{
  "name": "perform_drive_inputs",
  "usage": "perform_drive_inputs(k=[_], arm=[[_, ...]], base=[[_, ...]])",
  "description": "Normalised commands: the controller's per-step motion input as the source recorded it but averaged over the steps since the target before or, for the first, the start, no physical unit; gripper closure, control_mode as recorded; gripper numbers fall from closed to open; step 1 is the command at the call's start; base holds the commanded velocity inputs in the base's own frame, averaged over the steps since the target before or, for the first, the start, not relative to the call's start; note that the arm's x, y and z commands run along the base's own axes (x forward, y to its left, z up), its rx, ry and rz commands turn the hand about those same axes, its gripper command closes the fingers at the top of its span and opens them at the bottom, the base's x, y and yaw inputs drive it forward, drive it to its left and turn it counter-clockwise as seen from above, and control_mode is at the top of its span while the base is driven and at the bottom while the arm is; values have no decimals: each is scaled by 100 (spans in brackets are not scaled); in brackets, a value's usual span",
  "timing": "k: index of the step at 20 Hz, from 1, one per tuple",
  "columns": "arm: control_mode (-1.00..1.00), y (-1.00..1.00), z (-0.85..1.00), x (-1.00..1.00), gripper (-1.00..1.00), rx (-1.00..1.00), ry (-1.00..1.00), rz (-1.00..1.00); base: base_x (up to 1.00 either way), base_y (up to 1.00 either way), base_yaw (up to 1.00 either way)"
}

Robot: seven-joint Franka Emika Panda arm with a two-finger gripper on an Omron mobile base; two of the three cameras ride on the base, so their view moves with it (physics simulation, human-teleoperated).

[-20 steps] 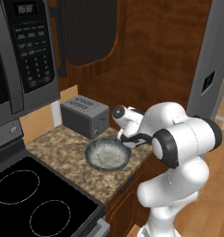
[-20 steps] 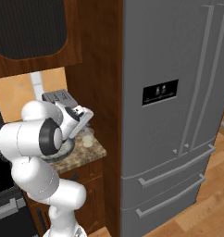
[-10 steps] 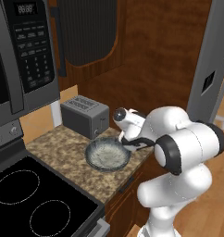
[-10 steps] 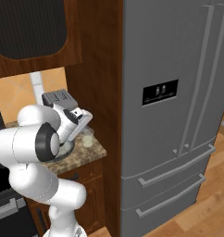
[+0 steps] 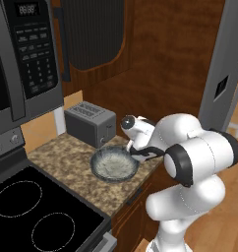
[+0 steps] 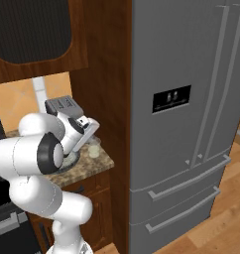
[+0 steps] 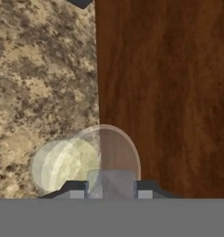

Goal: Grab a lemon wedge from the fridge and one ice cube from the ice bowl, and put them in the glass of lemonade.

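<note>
Seen from the hand, my gripper [image 7: 111, 187] hangs straight above the glass of lemonade [image 7: 70, 164], a small clear tumbler with pale yellowish contents. A translucent ice cube [image 7: 111, 181] sits between the two fingertips [image 7: 74, 187], which are shut on it. The glass [image 6: 94, 147] stands at the counter's right end, against the wood panel. To its left lies the ice bowl [image 5: 113, 165], wide and grey-blue with a speckled inside. The grey steel fridge [image 6: 191, 99] stands to the right with its doors closed. The lemon wedge is out of view.
A silver toaster [image 5: 90, 123] stands behind the bowl on the speckled counter [image 7: 40, 69]. A black cooktop [image 5: 32, 211] lies to the left under the microwave [image 5: 22, 54]. A brown wood panel [image 7: 164, 92] walls the counter's right edge.
The arm's elbow has swung a little to the left and down. The hand has sunk slightly toward the glass. The bowl, glass and toaster have not moved.
</note>
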Motion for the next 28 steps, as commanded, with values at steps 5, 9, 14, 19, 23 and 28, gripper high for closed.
perform_drive_inputs(k=[5, 9, 14, 19, 23, 28], arm=[[-100, 0, 3, 0, -100, 0, 0, 0], [-100, 0, 27, 0, -100, 0, 0, 0], [-100, 0, 37, 0, -100, 0, 0, 0], [-100, 0, 47, -34, -100, 3, -3, -2], [-100, 0, 41, -83, -100, 24, -1, -4], [-100, 22, 60, -100, -100, 32, -15, -9]], base=[[0, 0, 0], [0, 0, 0], [0, 0, 0], [0, 0, 0], [0, 0, 0], [0, 0, 0]])
